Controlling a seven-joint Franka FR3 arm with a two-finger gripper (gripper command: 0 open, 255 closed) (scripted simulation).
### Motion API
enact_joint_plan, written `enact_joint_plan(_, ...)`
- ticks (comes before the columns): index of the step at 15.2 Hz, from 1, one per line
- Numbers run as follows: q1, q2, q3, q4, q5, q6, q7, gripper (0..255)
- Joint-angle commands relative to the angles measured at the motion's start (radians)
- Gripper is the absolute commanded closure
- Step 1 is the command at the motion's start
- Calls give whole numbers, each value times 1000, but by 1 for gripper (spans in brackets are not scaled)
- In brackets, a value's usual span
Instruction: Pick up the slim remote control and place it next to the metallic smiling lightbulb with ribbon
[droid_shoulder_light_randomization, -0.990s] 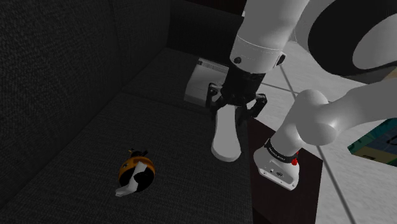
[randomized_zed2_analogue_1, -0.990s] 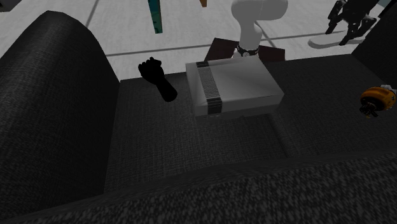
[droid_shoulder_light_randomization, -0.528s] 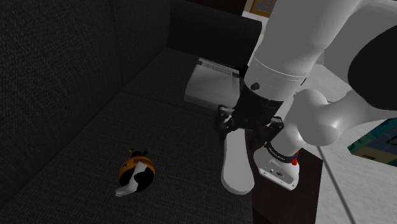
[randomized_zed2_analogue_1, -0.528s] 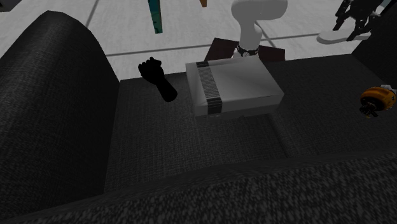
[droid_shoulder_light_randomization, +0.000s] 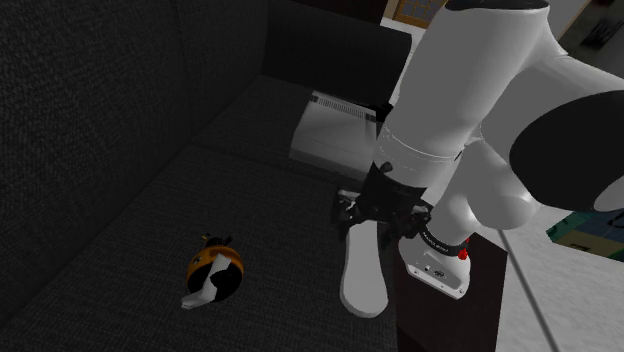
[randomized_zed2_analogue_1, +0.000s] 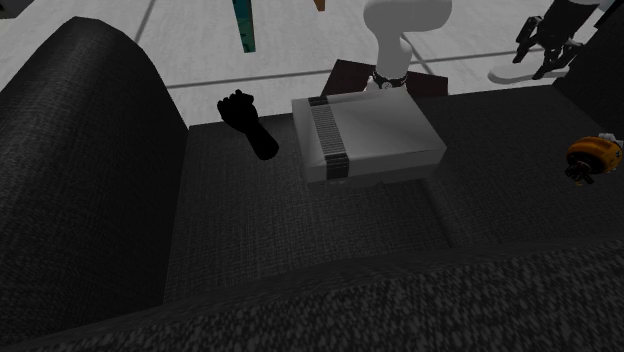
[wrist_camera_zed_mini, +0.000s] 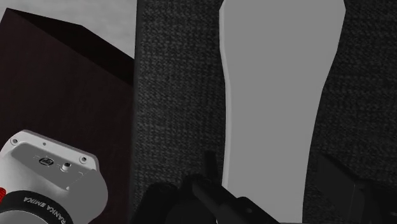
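Held: slim pale-grey remote control (droid_shoulder_light_randomization: 364, 272), fingers of black gripper (droid_shoulder_light_randomization: 382, 213) closed on its upper end.
Remote control hangs over edge of dark fabric sofa seat (droid_shoulder_light_randomization: 150, 230), just beside dark-brown stand (droid_shoulder_light_randomization: 440, 320); orange-and-black lightbulb with white ribbon (droid_shoulder_light_randomization: 213, 273) lies well apart on seat.

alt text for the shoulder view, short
A black gripper on a white arm clasps a pale slim remote by one end over the dark sofa seat. An orange and white lightbulb toy lies at the shoulder view's lower left; a grey box sits behind.
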Motion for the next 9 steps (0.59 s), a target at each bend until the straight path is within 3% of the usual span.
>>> enact_joint_plan(1,0,8,14,-20,9,31,-2,255)
enact_joint_plan(9,1,49,71,-97,48,149,-9,255)
